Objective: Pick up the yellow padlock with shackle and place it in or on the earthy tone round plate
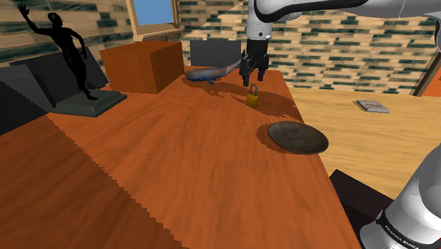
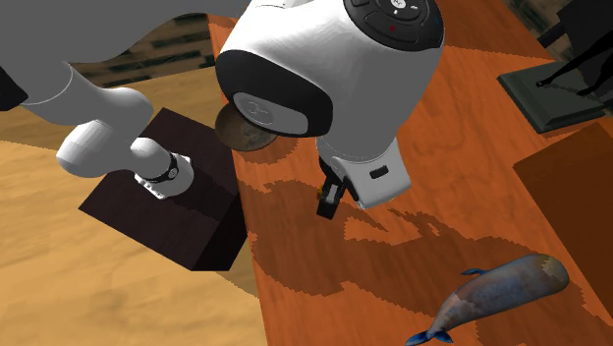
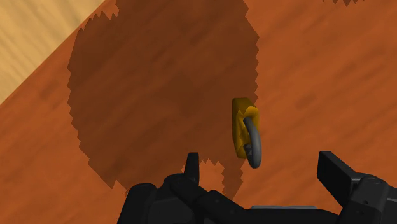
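Note:
The yellow padlock [image 1: 251, 97] stands upright on the wooden table, its grey shackle on top. My gripper [image 1: 252, 78] hangs just above it, open and empty. In the wrist view the padlock [image 3: 244, 129] with its grey shackle [image 3: 253, 144] lies between the spread fingers, nearer the left finger [image 3: 191, 167], and neither finger touches it. The dark brown round plate [image 1: 300, 137] lies near the table's edge, toward the shoulder view's right of the padlock. The plate's rim [image 2: 244, 136] peeks out from under the arm in the second exterior view, where one black finger [image 2: 328, 201] hangs over the table.
A blue-grey whale figure [image 1: 211, 73] lies just behind the padlock. A wooden box [image 1: 142, 65] and a black statue [image 1: 71, 56] stand further to the shoulder view's left. The table edge runs close beside the plate. A book [image 1: 372, 106] lies on the floor.

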Controlling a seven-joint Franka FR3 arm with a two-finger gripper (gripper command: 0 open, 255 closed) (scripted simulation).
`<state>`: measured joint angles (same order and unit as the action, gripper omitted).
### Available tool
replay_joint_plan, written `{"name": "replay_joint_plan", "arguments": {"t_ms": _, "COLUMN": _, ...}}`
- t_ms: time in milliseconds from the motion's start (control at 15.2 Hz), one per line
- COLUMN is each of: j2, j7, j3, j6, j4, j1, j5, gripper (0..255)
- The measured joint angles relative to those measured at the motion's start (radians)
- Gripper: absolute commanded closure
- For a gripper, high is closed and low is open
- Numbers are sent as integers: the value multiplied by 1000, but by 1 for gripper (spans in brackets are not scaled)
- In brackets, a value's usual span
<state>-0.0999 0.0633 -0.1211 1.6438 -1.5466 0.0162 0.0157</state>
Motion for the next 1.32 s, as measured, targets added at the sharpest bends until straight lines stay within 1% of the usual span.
{"name": "replay_joint_plan", "arguments": {"t_ms": 726, "j2": -1, "j7": 0, "j3": 0, "j6": -6, "j4": 8, "j1": 0, "j5": 0, "gripper": 255}}
{"name": "replay_joint_plan", "arguments": {"t_ms": 924, "j2": -5, "j7": 1, "j3": -1, "j6": -43, "j4": 48, "j1": 1, "j5": 0, "gripper": 255}}
{"name": "replay_joint_plan", "arguments": {"t_ms": 1320, "j2": -37, "j7": 2, "j3": -2, "j6": -134, "j4": 171, "j1": 3, "j5": 5, "gripper": 255}}
